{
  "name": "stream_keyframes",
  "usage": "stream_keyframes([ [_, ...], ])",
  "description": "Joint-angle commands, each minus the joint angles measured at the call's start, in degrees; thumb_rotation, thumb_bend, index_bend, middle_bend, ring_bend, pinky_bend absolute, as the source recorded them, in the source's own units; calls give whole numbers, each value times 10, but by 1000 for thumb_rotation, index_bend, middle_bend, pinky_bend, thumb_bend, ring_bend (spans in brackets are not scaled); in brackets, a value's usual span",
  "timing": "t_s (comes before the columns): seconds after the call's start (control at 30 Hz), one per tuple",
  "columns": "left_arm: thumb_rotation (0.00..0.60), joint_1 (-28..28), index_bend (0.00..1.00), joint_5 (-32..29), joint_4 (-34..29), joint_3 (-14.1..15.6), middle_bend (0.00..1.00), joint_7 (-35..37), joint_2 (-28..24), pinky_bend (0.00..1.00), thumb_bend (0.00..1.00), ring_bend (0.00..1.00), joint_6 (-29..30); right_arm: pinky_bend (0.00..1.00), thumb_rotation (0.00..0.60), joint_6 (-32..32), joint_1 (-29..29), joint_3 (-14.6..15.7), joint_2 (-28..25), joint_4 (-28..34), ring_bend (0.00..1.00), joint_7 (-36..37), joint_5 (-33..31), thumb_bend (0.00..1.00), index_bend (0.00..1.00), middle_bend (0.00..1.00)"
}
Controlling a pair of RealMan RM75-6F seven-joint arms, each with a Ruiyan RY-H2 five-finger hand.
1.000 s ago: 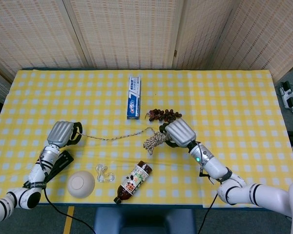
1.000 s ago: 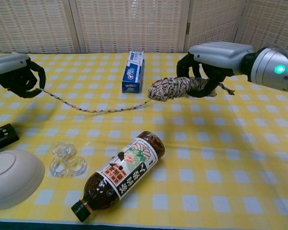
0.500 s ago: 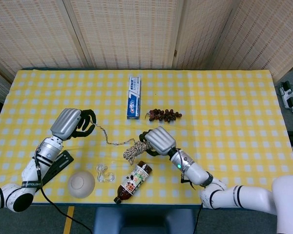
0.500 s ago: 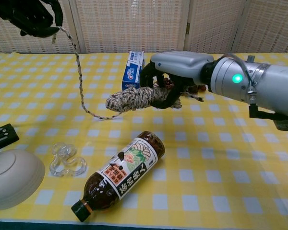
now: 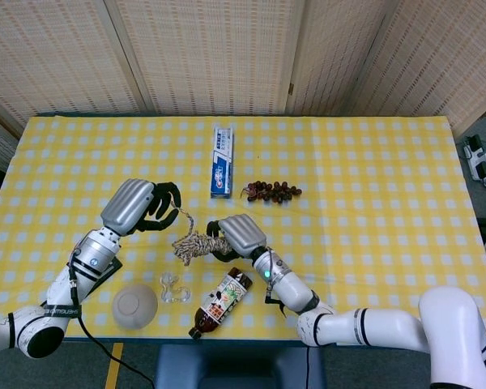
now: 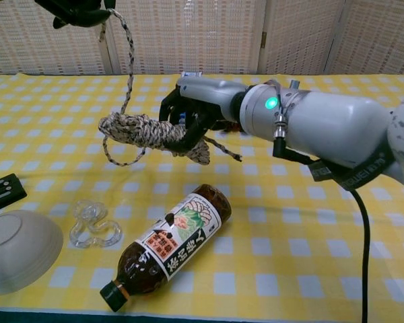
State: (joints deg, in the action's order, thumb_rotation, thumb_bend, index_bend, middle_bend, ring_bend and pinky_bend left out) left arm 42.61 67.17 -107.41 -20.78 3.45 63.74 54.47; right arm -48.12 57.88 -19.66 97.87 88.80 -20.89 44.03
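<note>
A speckled rope bundle (image 5: 196, 243) (image 6: 145, 130) hangs above the yellow checked table (image 5: 373, 186). My right hand (image 5: 237, 235) (image 6: 196, 104) grips the bundle's right part. From the bundle a loose strand (image 6: 126, 57) runs up to my left hand (image 5: 140, 207) (image 6: 79, 9), which holds its end high at the frame's top left. Both hands are close together over the table's front left. A short tail of rope (image 6: 223, 149) sticks out to the right of my right hand.
A brown sauce bottle (image 5: 221, 301) (image 6: 168, 245) lies on its side below the rope. A clear plastic loop (image 5: 171, 288), a white bowl (image 5: 134, 305) and a black flat object (image 5: 97, 274) sit at the front left. A toothpaste box (image 5: 222, 160) and grapes (image 5: 273, 191) lie farther back.
My right hand has carried the rope bundle leftward toward my left hand. My left hand has risen and moved right, drawing the strand up; the strand now hangs slack between them.
</note>
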Motion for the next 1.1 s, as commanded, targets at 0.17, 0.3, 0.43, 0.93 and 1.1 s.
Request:
stream_keyframes([
  [0.17,600,-20,652,42,-8,24,842,46,1,765,528,789,14,910,600,-69,22,-73,76,-31,950,54,-74,439,952,835],
  [0.3,600,-36,652,72,0,44,842,76,2,765,528,787,25,915,600,-104,16,-95,105,-59,963,96,-59,438,960,838],
  [0.43,600,-55,652,102,14,64,842,105,0,765,529,787,42,919,600,-124,0,-117,127,-87,964,164,-31,439,963,839],
  [0.93,600,-83,653,113,99,119,842,136,11,765,530,782,31,933,600,-75,-78,-166,74,-70,976,374,40,439,977,852],
  [1.1,600,-82,653,86,152,128,843,98,36,765,530,779,15,933,600,-52,-108,-161,29,-38,975,411,67,439,977,852],
])
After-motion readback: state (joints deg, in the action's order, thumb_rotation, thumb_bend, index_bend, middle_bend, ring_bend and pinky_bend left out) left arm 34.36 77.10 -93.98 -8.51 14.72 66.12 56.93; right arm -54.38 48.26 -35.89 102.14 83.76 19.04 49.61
